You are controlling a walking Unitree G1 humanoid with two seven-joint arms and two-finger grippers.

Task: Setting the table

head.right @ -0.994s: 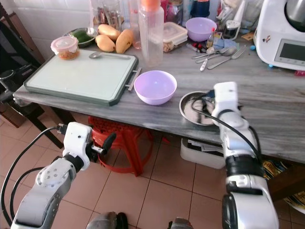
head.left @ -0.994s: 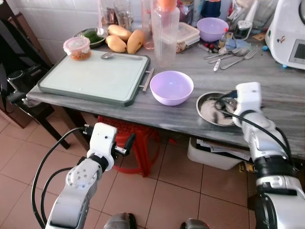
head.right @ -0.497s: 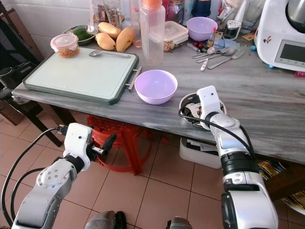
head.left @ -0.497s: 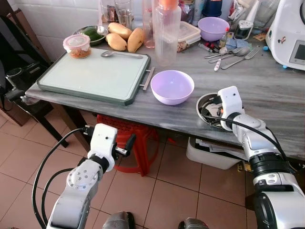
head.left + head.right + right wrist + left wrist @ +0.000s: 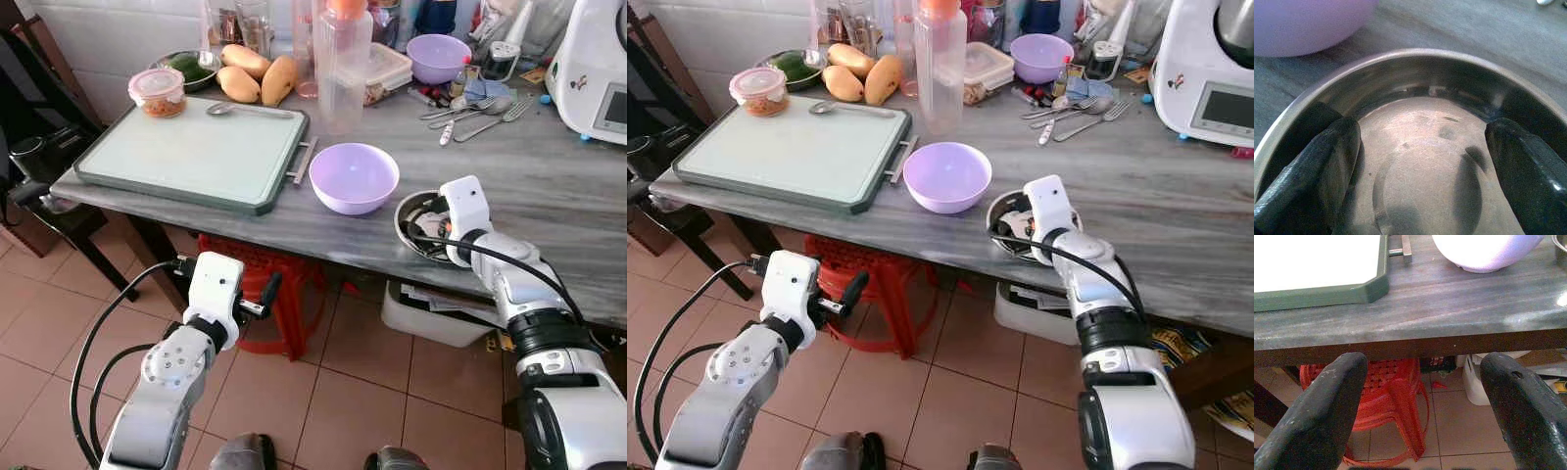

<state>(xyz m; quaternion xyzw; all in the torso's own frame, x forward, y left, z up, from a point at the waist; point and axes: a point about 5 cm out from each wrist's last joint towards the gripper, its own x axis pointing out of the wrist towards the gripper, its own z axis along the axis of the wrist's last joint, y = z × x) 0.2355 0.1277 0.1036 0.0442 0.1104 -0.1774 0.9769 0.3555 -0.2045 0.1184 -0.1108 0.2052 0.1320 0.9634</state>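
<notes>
The right end effector [image 5: 1420,161] sits spread inside the steel bowl [image 5: 416,217] at the desk's [image 5: 549,186] near edge; since a second ago the arm has swung toward 9 o'clock and the bowl has slid with it, closer to the purple bowl [image 5: 354,177]. The left end effector [image 5: 1422,406] hangs spread in front of the desk, unchanged, facing the red stool [image 5: 1393,401].

Open jaws frame a red stool [image 5: 1400,401] under the counter [image 5: 1449,313].

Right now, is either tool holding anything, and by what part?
Nothing is gripped. The right tool is open, fingers spread inside the steel bowl near its rim. The left tool is open, in front of the table edge.
</notes>
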